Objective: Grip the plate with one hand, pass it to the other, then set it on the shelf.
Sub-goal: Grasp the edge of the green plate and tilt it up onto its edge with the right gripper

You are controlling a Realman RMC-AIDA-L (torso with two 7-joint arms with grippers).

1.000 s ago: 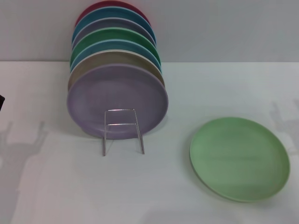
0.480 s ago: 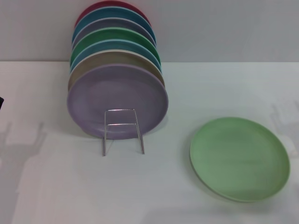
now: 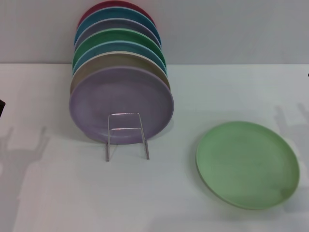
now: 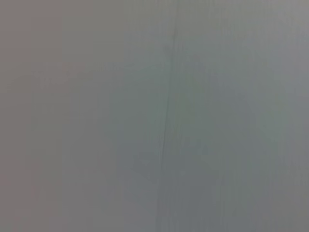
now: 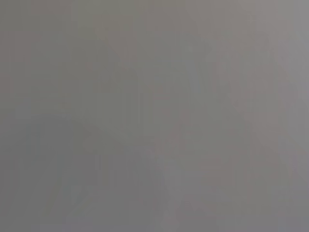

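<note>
White table, light green plate lying right of rack

I am looking down at what seems a bare test bench rather than a lived-in kitchen. A plain white table is running up to a blank grey wall behind it. A small wire rack is standing on the table, holding a row of coloured plates upright. To the right of the rack, one pale green plate is lying flat.
</note>
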